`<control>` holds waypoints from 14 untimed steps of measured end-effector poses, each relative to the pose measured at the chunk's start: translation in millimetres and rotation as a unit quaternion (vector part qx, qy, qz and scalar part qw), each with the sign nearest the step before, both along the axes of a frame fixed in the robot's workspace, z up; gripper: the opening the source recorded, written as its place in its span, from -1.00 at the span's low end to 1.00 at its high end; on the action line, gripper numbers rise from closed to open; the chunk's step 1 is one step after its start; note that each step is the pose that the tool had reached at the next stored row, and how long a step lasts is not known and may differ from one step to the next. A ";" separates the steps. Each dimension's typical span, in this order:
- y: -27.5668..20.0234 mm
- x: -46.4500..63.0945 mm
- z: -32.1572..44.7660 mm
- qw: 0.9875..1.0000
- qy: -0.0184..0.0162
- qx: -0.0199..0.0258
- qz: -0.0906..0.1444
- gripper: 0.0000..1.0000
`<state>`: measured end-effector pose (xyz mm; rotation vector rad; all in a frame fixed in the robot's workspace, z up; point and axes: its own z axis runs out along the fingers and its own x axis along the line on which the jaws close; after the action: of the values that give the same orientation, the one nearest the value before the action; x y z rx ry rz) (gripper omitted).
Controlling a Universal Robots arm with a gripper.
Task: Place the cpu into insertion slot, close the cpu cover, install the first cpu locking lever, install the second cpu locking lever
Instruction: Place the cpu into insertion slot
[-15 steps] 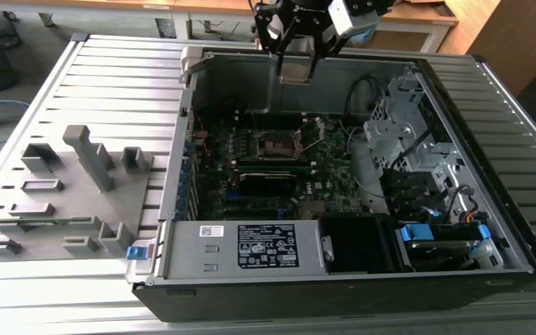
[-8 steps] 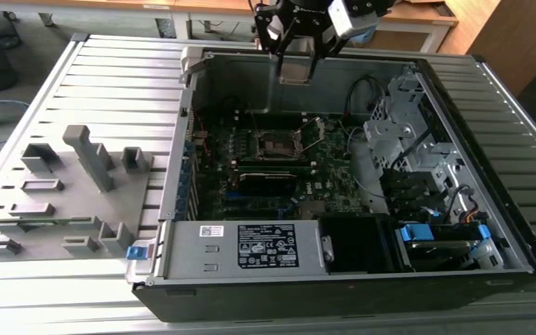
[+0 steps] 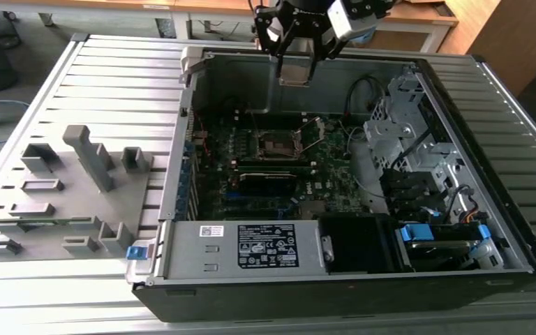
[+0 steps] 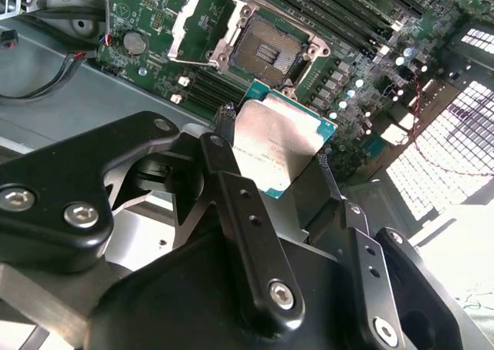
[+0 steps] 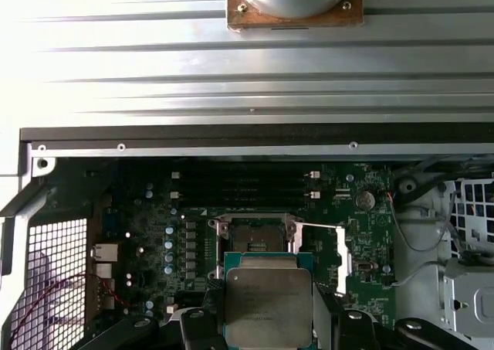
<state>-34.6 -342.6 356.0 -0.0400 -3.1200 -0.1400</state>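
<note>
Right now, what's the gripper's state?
The gripper is shut on the cpu, which is not yet in the slot.

cpu (image 4: 282, 145): silver top, clamped in gripper (image 4: 272, 137), aloft | insertion slot (image 4: 270, 50): bare | cpu cover (image 4: 183, 24): open

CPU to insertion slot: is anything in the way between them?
No. In the second wrist view only a strip of motherboard shows between the gripped cpu and the open insertion slot.

Dull silver-grey cpu (image 4: 282, 145), teal-green border. Black claw (image 4: 272, 140). Green motherboard (image 4: 154, 14). Dark-centred insertion slot (image 4: 266, 52), silver rim. Pale grey desk (image 3: 109, 77), ribbed slats. Dark grey case (image 3: 343, 300).
</note>
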 end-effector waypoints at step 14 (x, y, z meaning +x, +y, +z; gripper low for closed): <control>0.0 0.0 -7.1 1.000 0.000 0.000 0.000 0.07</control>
<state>-34.6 -342.6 348.9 -0.0399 -3.1200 -0.1400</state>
